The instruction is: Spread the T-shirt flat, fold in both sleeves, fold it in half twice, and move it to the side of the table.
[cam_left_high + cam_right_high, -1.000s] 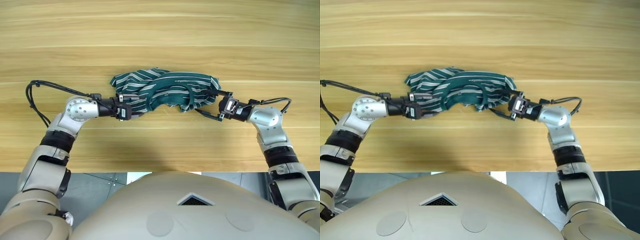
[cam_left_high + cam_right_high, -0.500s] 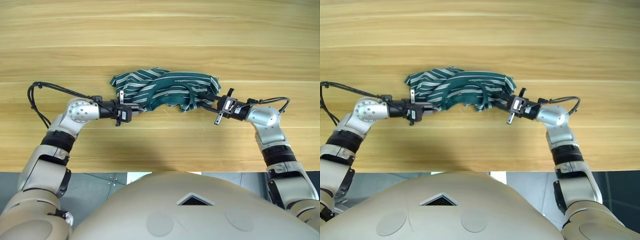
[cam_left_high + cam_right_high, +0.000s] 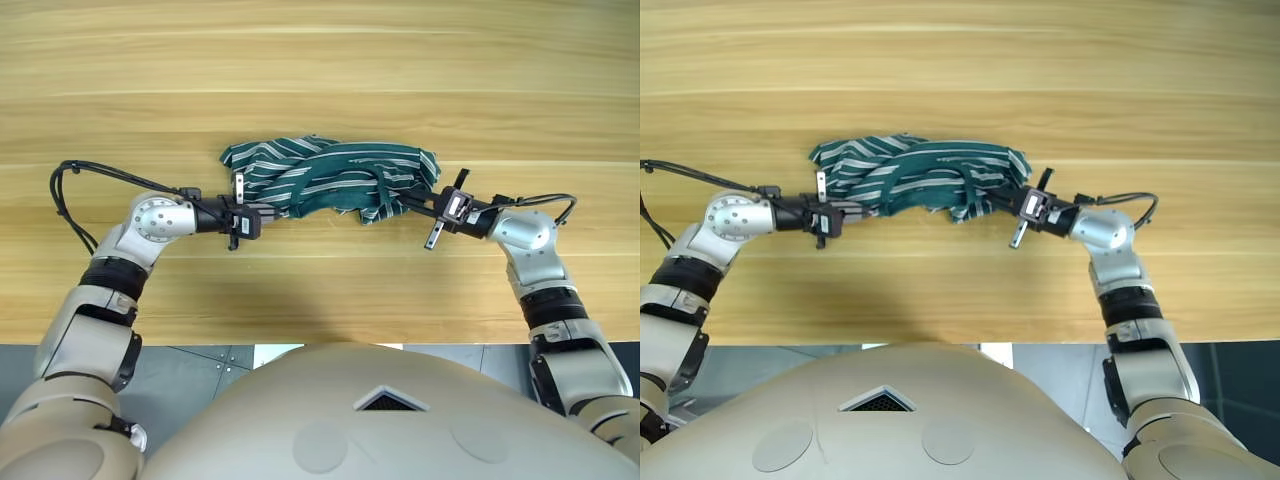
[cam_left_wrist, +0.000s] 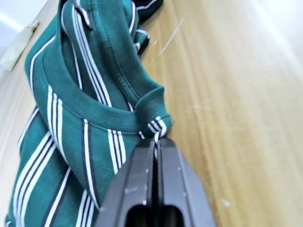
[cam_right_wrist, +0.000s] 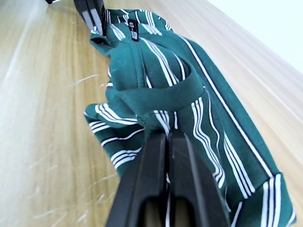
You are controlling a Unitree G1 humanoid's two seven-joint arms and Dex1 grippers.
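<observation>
A dark green T-shirt [image 3: 330,178] with white stripes lies crumpled in a long heap in the middle of the wooden table [image 3: 320,70]. My left gripper [image 4: 156,142] is shut on a fold of its near left edge; from the head it sits at the heap's left end [image 3: 262,210]. At the heap's right end [image 3: 418,200] my right gripper [image 5: 166,135] is shut on a bunched fold of the cloth. Both sleeves are lost in the folds.
Bare wood lies all around the heap, with wide room behind it and to both sides. The table's front edge [image 3: 300,342] runs close to my arms. Black cables [image 3: 90,175] loop off my left forearm.
Both grippers have closed on the shirt's ends. The heap has kept much the same shape between them.
</observation>
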